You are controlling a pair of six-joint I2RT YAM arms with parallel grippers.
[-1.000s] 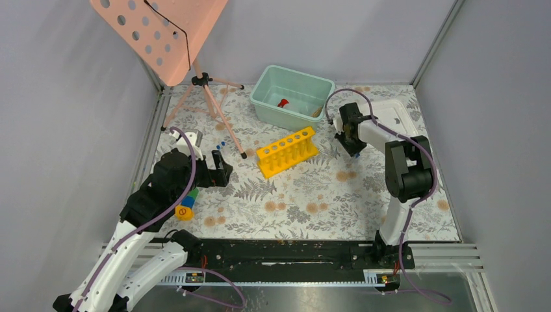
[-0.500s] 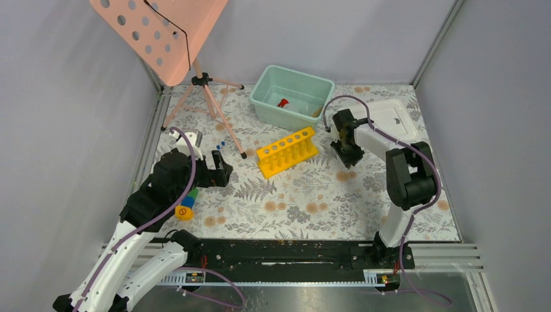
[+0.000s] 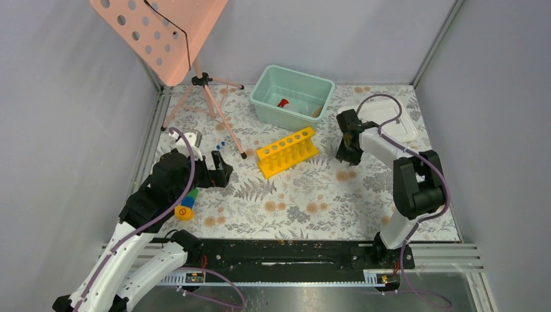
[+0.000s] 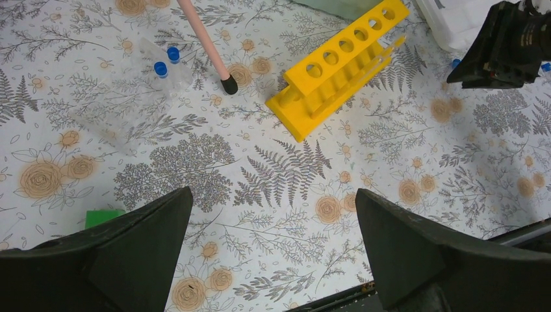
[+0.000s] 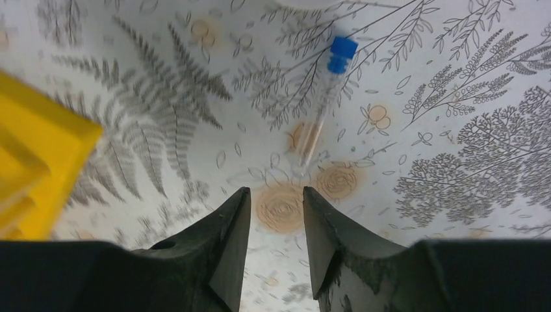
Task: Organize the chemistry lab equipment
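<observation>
Now swung in from the flat white lid [image 3: 390, 120] toward the right end of the yellow plastic test-tube rack [image 3: 286, 151], the right gripper [image 3: 344, 156] hangs low over the floral-print mat [image 3: 299, 195]. Its jaws stand a little wider than a second ago and hold nothing.

From the right wrist, a tiny clear tube with a blue cap [image 5: 321, 110] lies flat on the mat just beyond the fingertips. Its cap points away, it is right of the rack's end and apart from it, and neither finger touches it. The widening reads as the claw making ready to close on the tube, though a fresh release cannot be ruled out. Either way the tube is not yet in the rack, whose holes look empty from the left wrist.

Left of the rack, the left gripper [image 4: 273, 195] has not stirred: it is spread fully and empty. Two more blue-capped tubes [image 4: 164, 62] lie further left of the rack, beside a leg of the pink tripod stand [image 4: 208, 45].

Behind the rack, a small bottle with a red cap [image 3: 283, 103] sits inside the pale green plastic tub [image 3: 261, 88]. Most of the sorting appears still ahead.
</observation>
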